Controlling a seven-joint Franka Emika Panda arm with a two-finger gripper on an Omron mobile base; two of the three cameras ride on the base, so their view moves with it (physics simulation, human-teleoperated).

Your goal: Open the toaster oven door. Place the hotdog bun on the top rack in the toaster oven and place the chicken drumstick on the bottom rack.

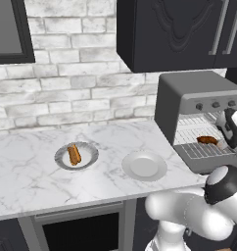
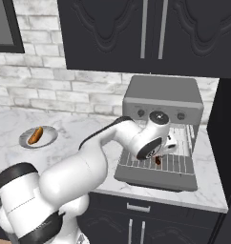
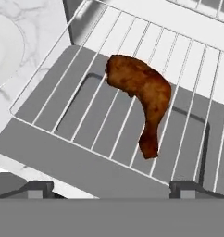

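The chicken drumstick lies at frame centre on the pulled-out bottom rack above the lowered toaster oven door, so opening and that placement look done. The pincer hangs over it, spread wide, empty. The hotdog bun waits in its bowl, left of centre on the tabletop; it remains.

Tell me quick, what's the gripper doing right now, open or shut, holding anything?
Gripper: open and empty, fingers spread wide above the chicken drumstick, which lies free on the pulled-out rack.
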